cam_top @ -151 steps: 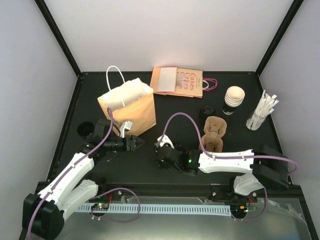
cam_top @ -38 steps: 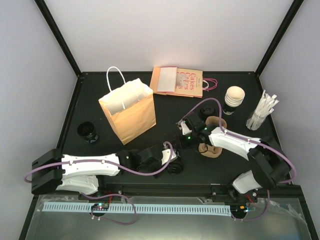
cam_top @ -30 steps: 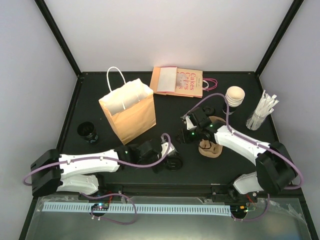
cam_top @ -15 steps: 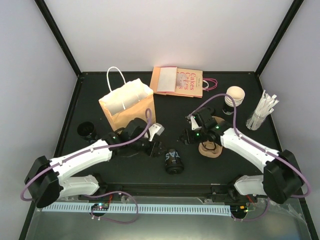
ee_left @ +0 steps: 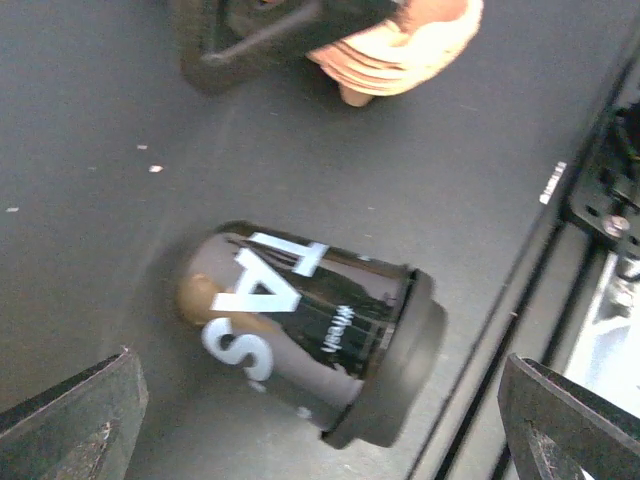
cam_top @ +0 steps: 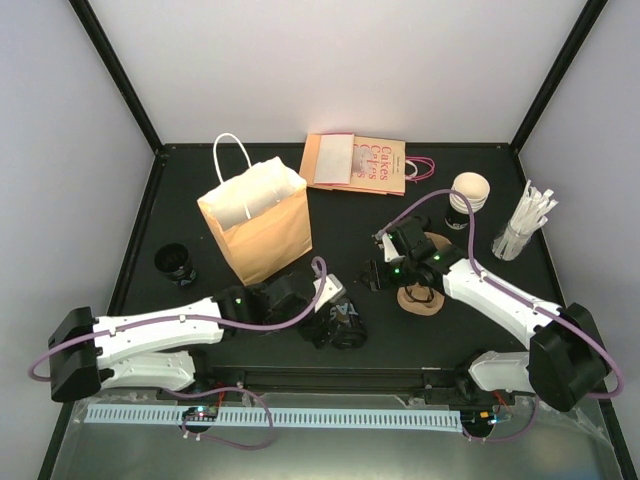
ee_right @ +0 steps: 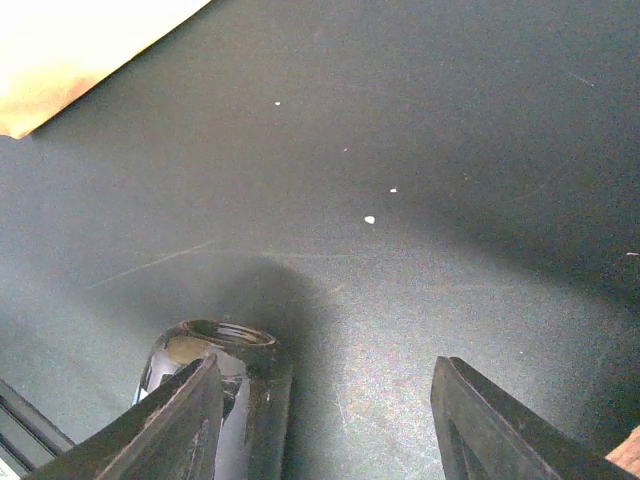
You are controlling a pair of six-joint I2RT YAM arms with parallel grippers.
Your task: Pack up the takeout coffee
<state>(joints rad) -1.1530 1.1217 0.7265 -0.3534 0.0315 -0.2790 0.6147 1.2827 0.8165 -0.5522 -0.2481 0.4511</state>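
Observation:
The takeout coffee is a black lidded cup with white lettering, lying on its side near the table's front edge. In the left wrist view the coffee lies flat between my spread fingers, lid toward the table edge, touching neither. My left gripper is open above it. My right gripper hovers open and empty to the upper right of the cup. Past that gripper's left finger, the right wrist view shows the cup's glossy base. The brown paper bag stands open at the back left.
A pulp cup carrier lies under my right arm. An open cup and a bundle of straws stand at the right. Another black cup sits at the left. Flat printed bags lie at the back.
My left arm swung away from the bag and back down to the lying cup, and its jaws opened wide. The cup stayed on its side. My right arm moved aside.

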